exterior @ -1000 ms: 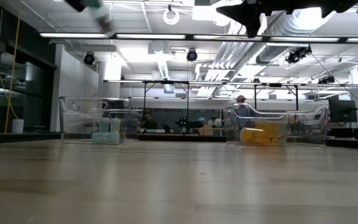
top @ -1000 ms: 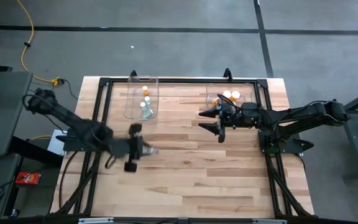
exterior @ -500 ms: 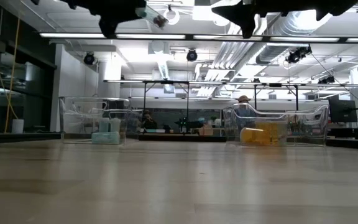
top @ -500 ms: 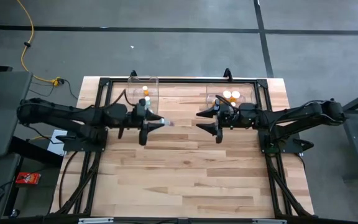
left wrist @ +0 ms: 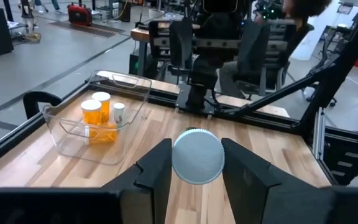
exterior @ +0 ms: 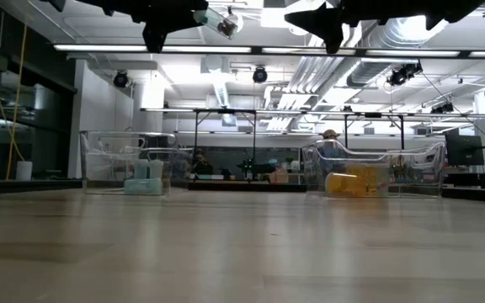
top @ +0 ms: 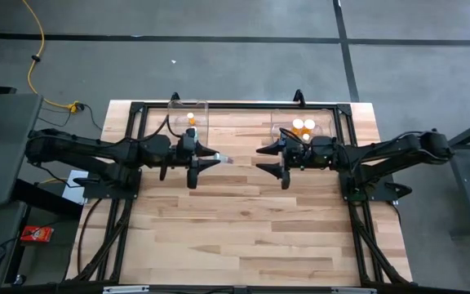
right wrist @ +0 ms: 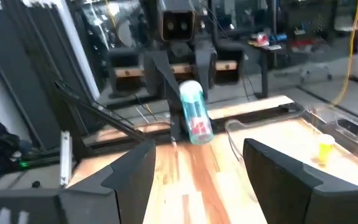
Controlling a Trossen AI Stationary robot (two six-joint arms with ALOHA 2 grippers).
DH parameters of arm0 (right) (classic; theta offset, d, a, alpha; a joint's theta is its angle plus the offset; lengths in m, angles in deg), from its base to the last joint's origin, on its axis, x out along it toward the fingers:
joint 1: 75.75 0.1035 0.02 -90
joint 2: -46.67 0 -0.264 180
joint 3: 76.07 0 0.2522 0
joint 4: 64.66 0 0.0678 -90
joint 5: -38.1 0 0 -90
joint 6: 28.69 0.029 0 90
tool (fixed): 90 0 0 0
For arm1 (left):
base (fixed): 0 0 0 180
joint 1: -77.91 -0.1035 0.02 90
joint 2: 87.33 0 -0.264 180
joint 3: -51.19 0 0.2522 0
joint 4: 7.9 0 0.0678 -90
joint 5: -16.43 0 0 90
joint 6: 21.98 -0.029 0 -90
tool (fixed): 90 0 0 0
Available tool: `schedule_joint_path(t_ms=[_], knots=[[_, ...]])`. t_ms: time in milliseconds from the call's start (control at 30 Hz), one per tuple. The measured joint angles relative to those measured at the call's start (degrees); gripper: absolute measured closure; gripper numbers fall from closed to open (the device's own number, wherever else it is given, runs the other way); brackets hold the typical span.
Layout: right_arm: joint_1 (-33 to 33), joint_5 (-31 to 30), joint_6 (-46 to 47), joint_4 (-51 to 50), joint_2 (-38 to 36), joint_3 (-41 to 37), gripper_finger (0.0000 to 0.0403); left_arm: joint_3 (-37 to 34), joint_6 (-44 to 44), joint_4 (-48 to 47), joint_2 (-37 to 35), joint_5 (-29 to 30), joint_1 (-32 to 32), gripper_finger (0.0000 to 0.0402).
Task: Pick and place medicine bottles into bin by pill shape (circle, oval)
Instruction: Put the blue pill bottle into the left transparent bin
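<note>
Between left gripper point(left wrist: 194, 180) fingers point(left wrist: 156, 171): clear bottle point(left wrist: 197, 156) (cap inward).

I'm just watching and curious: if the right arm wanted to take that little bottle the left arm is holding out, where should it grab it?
Probably by the free end. The left gripper is shut on the bottle, clamping its near part, so the bottle lies level, sticking out toward the open right gripper. That gripper could come straight in from its own side and close across the round body, well clear of the left fingers.
</note>
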Motion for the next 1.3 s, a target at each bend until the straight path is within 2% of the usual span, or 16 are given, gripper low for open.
schedule_joint_path(t_ms=[233,567,767,1033,1300], knots=[[0.02,-0.94,-6.33,-17.20,7.54,11.47,0.0167,0.22,2.95,1.30,3.11,0.11,0.00,0.0289],[0.02,-0.91,-5.87,-40.46,19.25,27.99,0.0167,4.90,2.74,-0.25,11.72,0.07,0.22,0.0289],[0.02,-0.91,-4.27,-41.91,22.98,30.75,0.0167,6.66,2.51,-0.24,15.86,-1.47,0.22,0.0289],[0.02,-0.78,-2.94,-42.38,23.42,30.78,0.0173,7.08,2.51,0.26,17.60,-2.43,0.24,0.0289],[0.02,-0.71,-2.94,-42.40,23.42,30.78,0.0244,7.08,2.51,0.25,17.64,-2.38,0.20,0.0289]])
